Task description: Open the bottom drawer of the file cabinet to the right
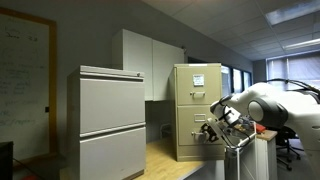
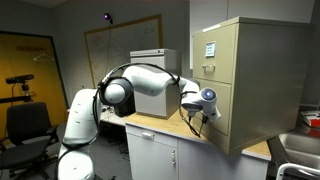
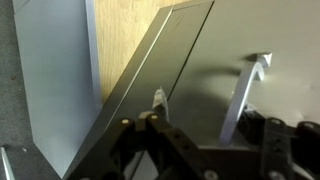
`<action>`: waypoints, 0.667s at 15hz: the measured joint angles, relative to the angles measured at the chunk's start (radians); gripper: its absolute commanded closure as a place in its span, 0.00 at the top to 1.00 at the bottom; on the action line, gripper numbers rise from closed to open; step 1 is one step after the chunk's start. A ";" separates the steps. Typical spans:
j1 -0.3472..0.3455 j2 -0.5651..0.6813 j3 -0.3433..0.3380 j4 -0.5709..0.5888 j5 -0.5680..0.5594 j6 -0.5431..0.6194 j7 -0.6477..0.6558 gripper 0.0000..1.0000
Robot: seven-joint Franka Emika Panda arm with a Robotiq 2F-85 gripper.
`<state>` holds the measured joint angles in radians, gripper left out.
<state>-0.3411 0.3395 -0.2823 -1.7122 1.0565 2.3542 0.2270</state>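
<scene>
Wrist view: pincer (image 3: 212, 125) open, jaws apart, nothing clamped between them. The handle (image 3: 245, 95) of the bottom drawer (image 3: 200, 75) lies just ahead, toward 1 o'clock from the pincer. Its long axis runs 1 to 7 o'clock, and it sits nearer the jaw on the 3 o'clock side. In an exterior view the pincer (image 2: 203, 116) hangs close to the lower front of the file cabinet (image 2: 265, 80), which stands on the wooden surface (image 2: 155, 122). The drawer front looks flush, so judged not yet opened. Judgement: shift toward 1 o'clock until the jaws straddle the bar across its axis, then pull straight back.
</scene>
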 measured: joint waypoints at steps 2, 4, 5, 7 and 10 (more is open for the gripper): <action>-0.003 0.000 0.000 0.015 -0.010 -0.012 0.003 0.22; -0.002 0.000 -0.001 0.038 -0.066 -0.019 0.027 0.08; 0.001 0.000 -0.002 0.052 -0.113 -0.019 0.045 0.04; 0.011 -0.001 -0.002 0.074 -0.225 -0.016 0.080 0.08; 0.035 -0.005 -0.002 0.081 -0.371 0.011 0.133 0.07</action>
<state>-0.3061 0.3345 -0.2840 -1.6311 0.6859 2.3652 0.3596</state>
